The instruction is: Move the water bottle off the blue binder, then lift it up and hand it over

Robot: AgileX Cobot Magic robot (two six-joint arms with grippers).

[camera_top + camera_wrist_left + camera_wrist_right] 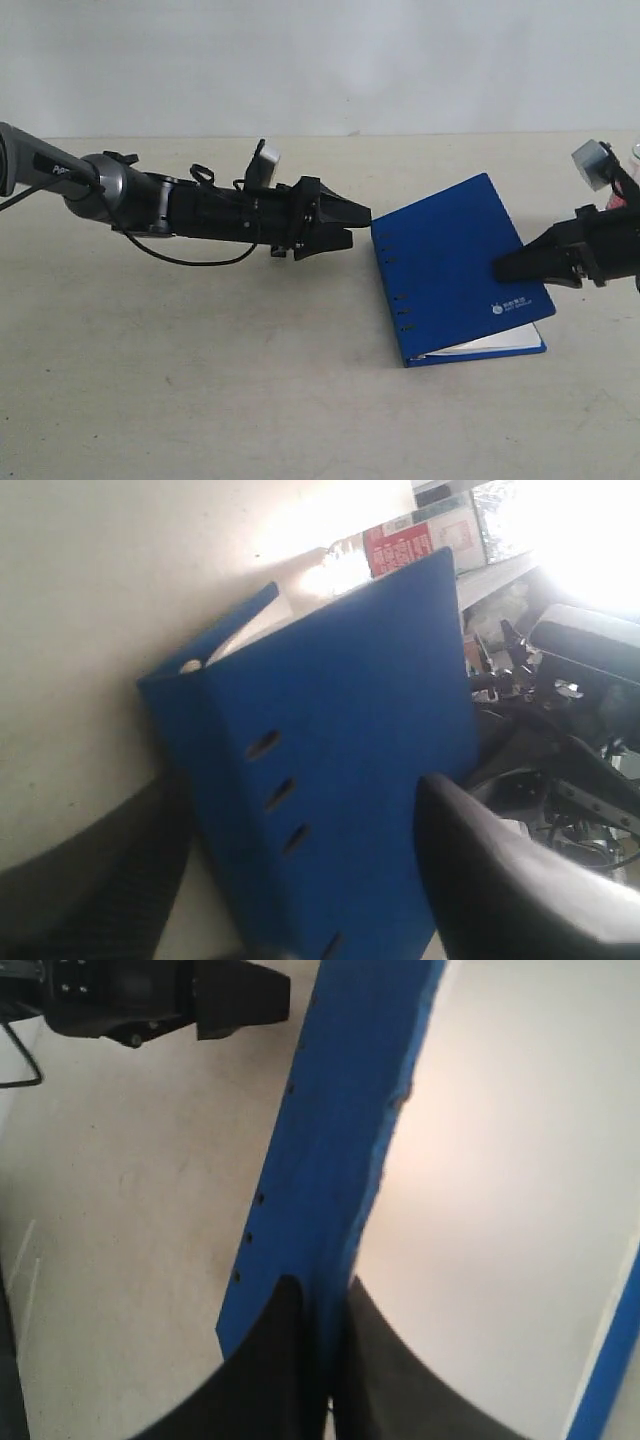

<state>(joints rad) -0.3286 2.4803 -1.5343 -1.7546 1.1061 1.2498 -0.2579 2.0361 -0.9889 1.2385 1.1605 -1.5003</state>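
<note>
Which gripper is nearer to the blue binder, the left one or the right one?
Right. The right gripper is shut on the cover edge of the blue binder; the left gripper hangs open beside the spine, apparently not touching.

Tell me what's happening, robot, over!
Left gripper open, by the spine of the blue binder. Right gripper shut on its cover. Water bottle off the binder, beyond it. Nothing in the way.

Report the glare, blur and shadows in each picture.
Exterior view: soft, even light, hardly any shadow around the binder. Left wrist view: blown-out glare beyond the binder's far edge; the left pincer's fingers are blurred. Right wrist view: the paper glows pale and featureless; the right pincer's fingers are out of focus.
</note>
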